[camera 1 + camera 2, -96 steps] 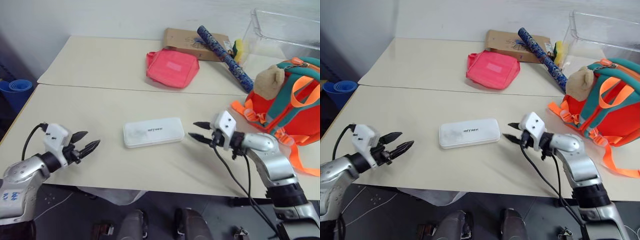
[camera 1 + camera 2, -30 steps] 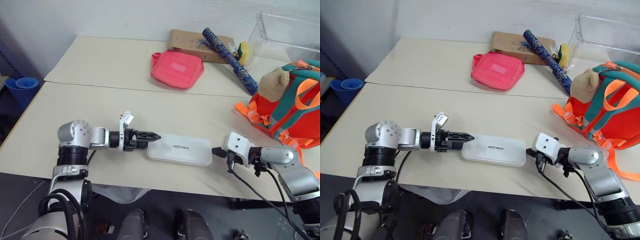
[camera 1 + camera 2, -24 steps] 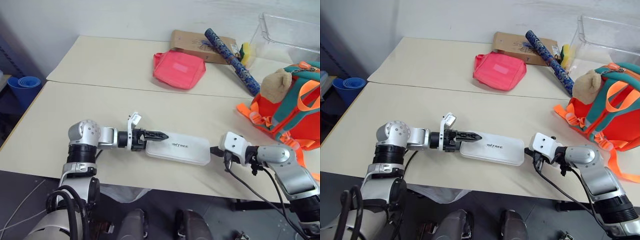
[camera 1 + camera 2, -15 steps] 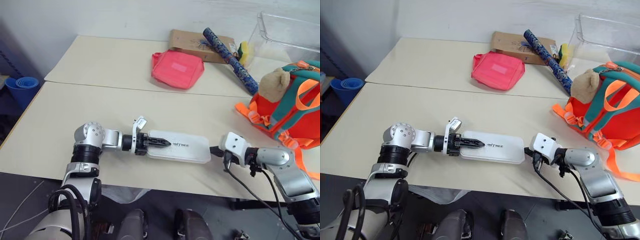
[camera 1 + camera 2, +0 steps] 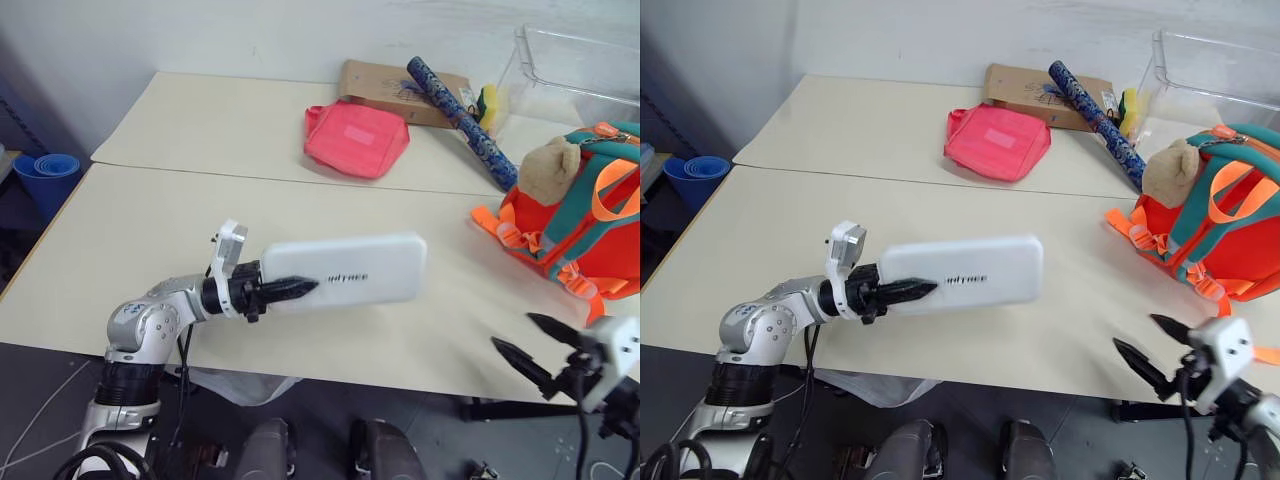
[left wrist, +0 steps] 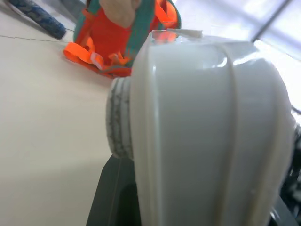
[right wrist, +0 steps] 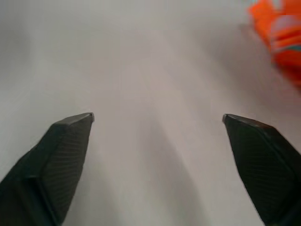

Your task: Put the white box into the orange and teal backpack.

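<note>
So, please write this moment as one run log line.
left gripper: shut on white box, lifted off table | right gripper: open, empty | orange and teal backpack: on table, box not inside

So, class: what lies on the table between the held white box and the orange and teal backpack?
Only bare tabletop, seen in both eye views, between white box and backpack.

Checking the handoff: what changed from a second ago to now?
The left gripper, clamped on one end of the white box, has lifted it off the table and tipped it onto its edge. The right gripper has left the box's other end, pulled back toward the table's near edge, jaws now wide open. Backpack, pink pouch and the rest unmoved.
</note>
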`<state>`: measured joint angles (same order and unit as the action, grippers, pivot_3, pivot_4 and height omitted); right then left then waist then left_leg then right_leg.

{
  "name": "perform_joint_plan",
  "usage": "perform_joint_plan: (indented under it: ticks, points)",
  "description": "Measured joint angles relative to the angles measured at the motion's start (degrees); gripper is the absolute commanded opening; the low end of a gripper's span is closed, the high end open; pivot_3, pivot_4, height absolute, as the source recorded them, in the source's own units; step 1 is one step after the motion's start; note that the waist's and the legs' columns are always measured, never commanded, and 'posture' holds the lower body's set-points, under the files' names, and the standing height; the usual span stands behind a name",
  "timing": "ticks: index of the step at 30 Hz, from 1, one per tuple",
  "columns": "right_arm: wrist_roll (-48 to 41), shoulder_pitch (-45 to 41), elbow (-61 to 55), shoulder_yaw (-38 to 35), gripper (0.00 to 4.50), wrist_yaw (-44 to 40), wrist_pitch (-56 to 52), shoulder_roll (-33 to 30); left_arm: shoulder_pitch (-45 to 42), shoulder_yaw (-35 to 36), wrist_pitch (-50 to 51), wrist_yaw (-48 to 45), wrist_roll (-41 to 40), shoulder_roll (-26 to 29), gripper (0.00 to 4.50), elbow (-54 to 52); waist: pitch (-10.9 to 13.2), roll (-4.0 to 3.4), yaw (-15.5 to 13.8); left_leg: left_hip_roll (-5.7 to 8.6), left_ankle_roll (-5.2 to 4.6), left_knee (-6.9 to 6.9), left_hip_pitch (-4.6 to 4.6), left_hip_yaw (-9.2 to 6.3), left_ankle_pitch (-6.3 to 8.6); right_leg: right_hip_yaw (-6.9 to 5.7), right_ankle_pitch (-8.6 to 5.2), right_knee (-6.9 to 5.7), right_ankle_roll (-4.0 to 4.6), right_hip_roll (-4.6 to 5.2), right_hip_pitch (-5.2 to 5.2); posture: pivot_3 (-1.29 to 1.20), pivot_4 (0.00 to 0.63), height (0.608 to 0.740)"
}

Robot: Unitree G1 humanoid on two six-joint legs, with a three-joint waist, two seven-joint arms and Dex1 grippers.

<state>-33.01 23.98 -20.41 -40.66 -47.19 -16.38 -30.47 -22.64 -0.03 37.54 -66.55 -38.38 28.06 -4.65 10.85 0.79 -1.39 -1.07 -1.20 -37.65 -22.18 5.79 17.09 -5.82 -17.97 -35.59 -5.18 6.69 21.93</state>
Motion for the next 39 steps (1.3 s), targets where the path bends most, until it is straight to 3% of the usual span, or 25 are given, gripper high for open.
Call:
perform_joint_plan:
  ticks: [3, 7, 13, 16, 24, 27, 33, 39]
  points:
    - [-0.44, -3.56, 2.57, -4.54, 4.48, 3.24, 1.97, -0.62, -0.92, -1.04, -4.03, -1.19, 0.9, -1.06, 1.21, -0.06, 0.01, 0.0, 0.15, -0.01, -0.09, -0.01, 0.0, 0.01, 0.04, 0.03, 0.0, 0.02, 0.0, 0.03, 0.0, 0.0, 0.15, 0.74]
    - [0.44, -11.36, 9.22, -4.22, 4.48, 5.67, 2.7, -3.8, -1.94, -3.77, -7.84, -4.21, 3.13, -0.24, 1.21, -0.1, -0.02, -0.2, 0.72, -0.01, -0.4, 0.06, 0.03, 0.06, -0.15, 0.02, -0.01, -0.02, 0.03, 0.02, 0.04, 0.0, 0.15, 0.74]
    - [5.15, -31.62, 24.98, 6.43, 4.48, 7.99, 2.87, -7.6, -1.8, -6.08, -9.31, -5.7, 5.03, 0.28, 1.21, 0.68, 0.02, -0.27, 1.89, 0.01, -0.49, -0.02, 0.01, 0.19, -0.29, 0.06, -0.02, -0.26, 0.04, 0.01, 0.16, 0.0, 0.15, 0.74]
    - [7.12, -40.89, 34.24, 11.23, 3.91, 6.4, 5.52, -7.6, -1.66, -6.19, -10.24, -5.51, 6.16, 1.42, 1.21, 0.71, 0.03, -0.28, 1.7, 0.0, -0.41, 0.0, -0.08, 0.19, -0.39, 0.06, -0.03, -0.36, 0.04, -0.02, 0.32, 0.0, 0.15, 0.74]
    - [11.07, -53.21, 48.9, 18.24, 0.98, 1.97, 16.61, -4.77, -1.01, -1.95, -11.03, -4.11, 6.94, 4.25, 1.21, 3.09, 0.04, -0.3, 1.66, 0.03, -0.54, -0.18, -0.34, 0.24, -0.4, 0.06, 0.03, -0.38, -0.05, 0.0, 0.46, 0.0, 0.15, 0.74]
    - [10.31, -53.58, 47.56, 20.29, 0.02, -0.01, 17.08, -2.33, -0.51, 0.27, -9.68, -3.93, 5.51, 4.41, 1.21, 3.2, 0.05, -0.3, 1.86, -0.02, -0.52, -0.18, -0.34, 0.24, -0.4, 0.08, 0.03, -0.41, -0.05, -0.02, 0.48, 0.0, 0.15, 0.74]
    - [-0.09, -47.7, 26.61, 24.63, 0.02, -2.84, 3.28, 0.21, -0.35, 5.6, -6.4, -4.09, 2.16, 6.1, 1.21, 7.94, 0.06, -0.33, 2.25, -0.1, -0.45, -0.14, -0.38, 0.15, -0.4, 0.04, 0.03, -0.49, -0.05, -0.04, 0.5, 0.0, 0.15, 0.74]
    - [-22.46, -36.66, 0.07, 26.67, 0.02, -2.29, -19.89, -4.48, -1.38, 12.13, -3.27, -2.78, -1.19, 6.98, 1.21, 11.51, 0.06, -0.33, 2.3, -0.08, -0.47, -0.14, -0.6, -0.09, -0.35, -0.1, 0.03, -0.4, -0.04, 0.0, 0.54, 0.0, 0.15, 0.74]
